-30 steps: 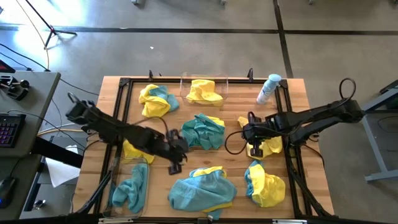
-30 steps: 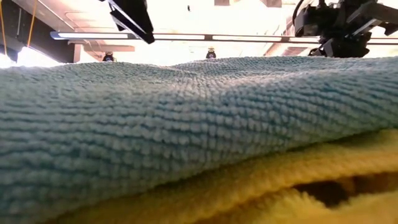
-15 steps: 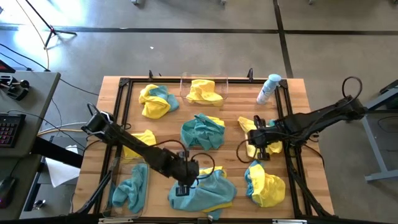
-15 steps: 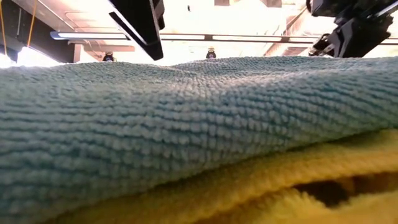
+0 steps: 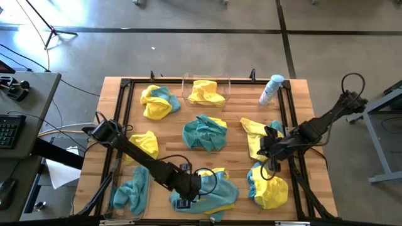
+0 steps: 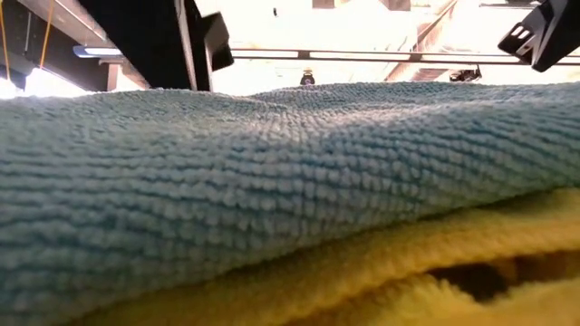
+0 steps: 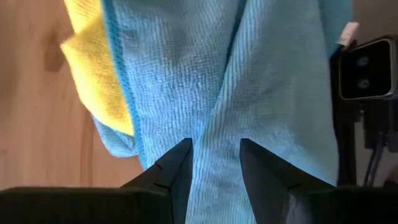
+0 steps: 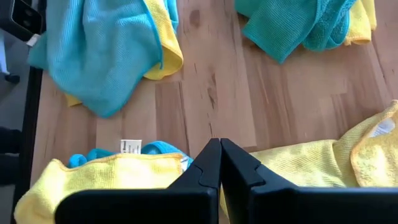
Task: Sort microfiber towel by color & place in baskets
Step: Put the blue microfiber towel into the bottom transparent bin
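The wooden tabletop (image 5: 235,116), pale planks with a dark metal frame around its edge, carries soft, ribbed microfiber towels bunched into loose heaps, some bright yellow, some teal-blue.

At 6 o'clock on the tabletop lies a wide teal towel (image 5: 210,188) draped over a yellow one; in the low view its looped weave fills the picture. The left end effector (image 5: 186,199) is coming down above this teal towel, its two dark fingers (image 7: 174,171) apart with nothing between them yet.

The right end effector (image 5: 272,164), at about 4 o'clock, has its fingers pressed together with nothing between them. It hangs between a flat yellow towel (image 5: 256,135) and a mixed yellow-and-teal bundle (image 5: 269,188) just below it.

Two clear plastic baskets with rounded corners stand on the tabletop. The one at 12 o'clock (image 5: 188,80) holds a crumpled yellow towel (image 5: 206,92). The one at 7 o'clock (image 5: 118,169) holds a teal towel (image 5: 132,191).

A teal heap (image 5: 204,133) sits at the centre, a yellow-and-teal bunch (image 5: 157,102) at 10 o'clock, and a yellow towel (image 5: 146,143) at 8 o'clock. A white-and-blue spray bottle (image 5: 271,89) lies at 1 o'clock.
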Controlling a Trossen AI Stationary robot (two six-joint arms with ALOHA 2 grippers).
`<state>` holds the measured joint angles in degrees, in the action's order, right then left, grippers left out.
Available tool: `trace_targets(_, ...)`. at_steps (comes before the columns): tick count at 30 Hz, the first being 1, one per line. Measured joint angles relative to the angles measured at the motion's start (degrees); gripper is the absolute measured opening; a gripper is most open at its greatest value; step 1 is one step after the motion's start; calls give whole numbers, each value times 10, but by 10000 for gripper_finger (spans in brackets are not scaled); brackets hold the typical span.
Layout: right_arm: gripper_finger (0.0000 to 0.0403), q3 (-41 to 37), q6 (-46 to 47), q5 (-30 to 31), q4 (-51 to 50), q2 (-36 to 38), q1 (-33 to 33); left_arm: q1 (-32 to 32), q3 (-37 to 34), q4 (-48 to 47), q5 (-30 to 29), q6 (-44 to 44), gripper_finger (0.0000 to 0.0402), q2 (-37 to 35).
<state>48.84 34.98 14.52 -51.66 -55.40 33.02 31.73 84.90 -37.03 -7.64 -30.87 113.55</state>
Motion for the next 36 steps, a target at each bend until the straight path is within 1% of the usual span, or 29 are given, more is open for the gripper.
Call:
trace_targets(5,0,0,10,30,-2,0,33,-5,0,6,1,-20,122,32)
trace_targets(8,0,0,8,47,-11,0,45,-11,0,17,34,-44,111,42)
trace_targets(10,0,0,6,53,-23,0,48,-12,0,19,50,-68,86,41)
trace_targets(13,0,0,6,54,-35,0,51,-14,0,15,57,-104,26,25)
trace_targets(14,0,0,6,54,-38,0,50,-13,4,10,57,-112,13,16)
trace_targets(15,0,0,6,55,-42,0,50,-13,9,8,55,-122,9,8)
trace_targets(21,0,0,-17,67,-50,0,50,-5,55,-19,-14,-136,2,-53)
trace_targets(25,0,0,-43,84,-46,0,50,3,93,-41,-76,-133,1,-96)
trace_targets(30,0,0,-82,99,-43,0,50,22,122,-44,-151,-99,1,-146)
trace_targets(33,0,0,-106,99,-43,0,50,40,127,-57,-182,-69,0,-177)
trace_targets(36,0,0,-129,99,-42,0,50,63,127,-83,-202,-66,0,-202)
